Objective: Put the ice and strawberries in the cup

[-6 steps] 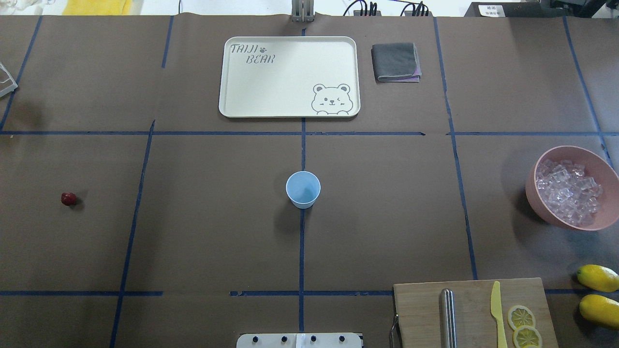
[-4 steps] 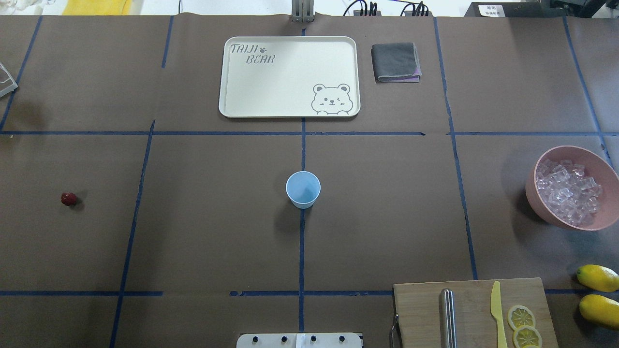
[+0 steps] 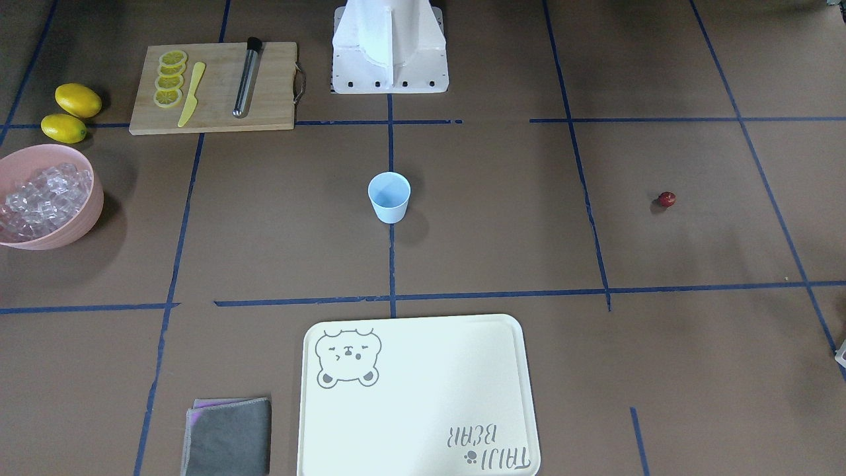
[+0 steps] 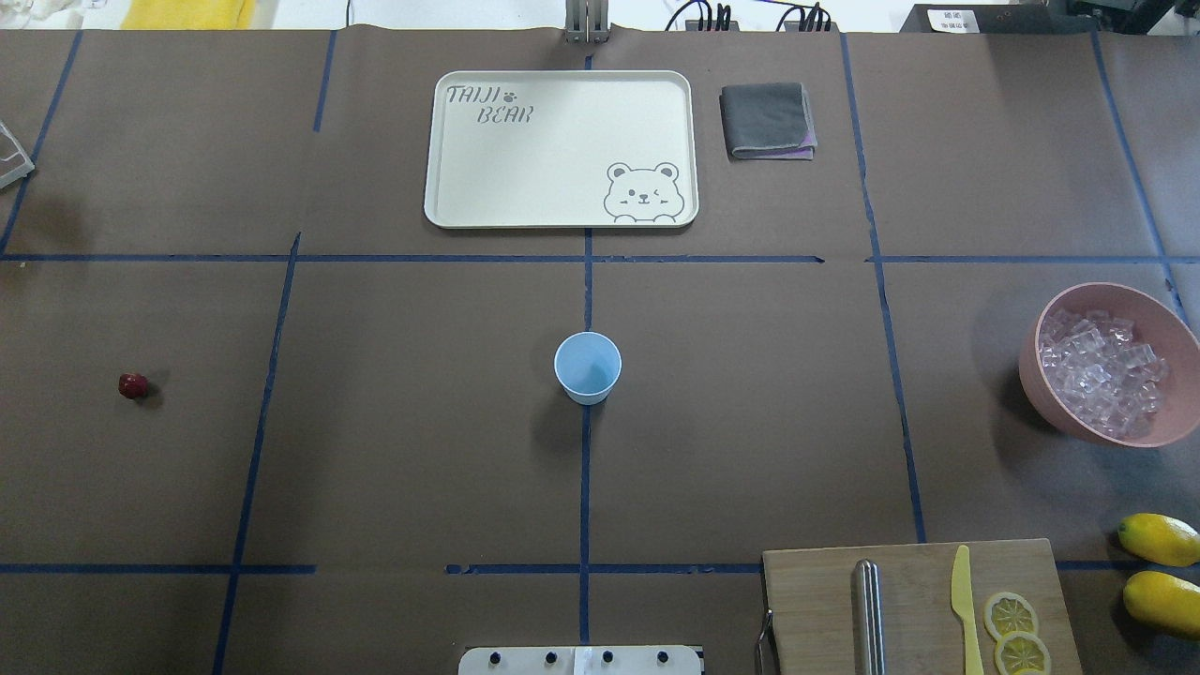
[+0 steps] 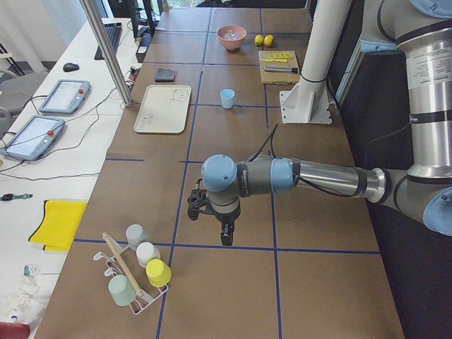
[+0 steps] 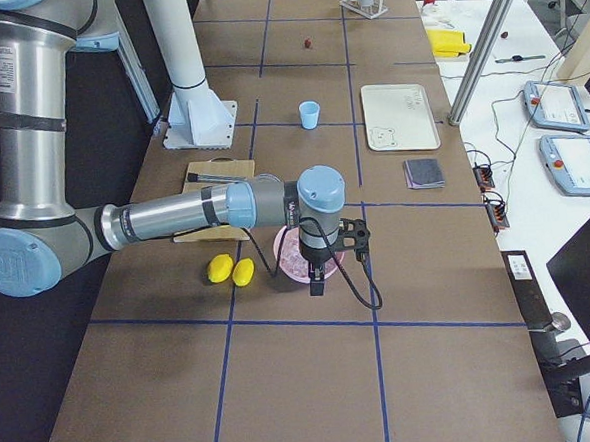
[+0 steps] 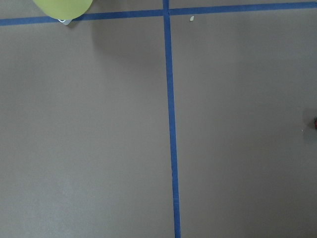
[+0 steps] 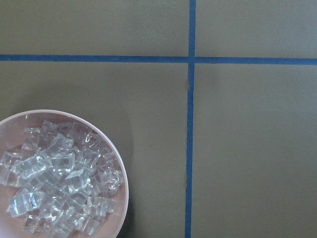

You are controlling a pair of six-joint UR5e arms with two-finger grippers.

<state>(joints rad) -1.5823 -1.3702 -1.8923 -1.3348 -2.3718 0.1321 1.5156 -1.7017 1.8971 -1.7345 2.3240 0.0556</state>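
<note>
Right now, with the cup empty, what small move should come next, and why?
Probably ease the right gripper over the ice: the cup is empty, and the right wrist view shows the bowl off to its lower left, not centred.

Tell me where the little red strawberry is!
The strawberry lies alone on the brown table, far out on the overhead view's left, roughly level with the blue cup at the middle.

Tray (image 4: 562, 150), grey cloth (image 4: 767, 120), lemons (image 4: 1161, 539), cutting board (image 4: 811, 609).
</note>
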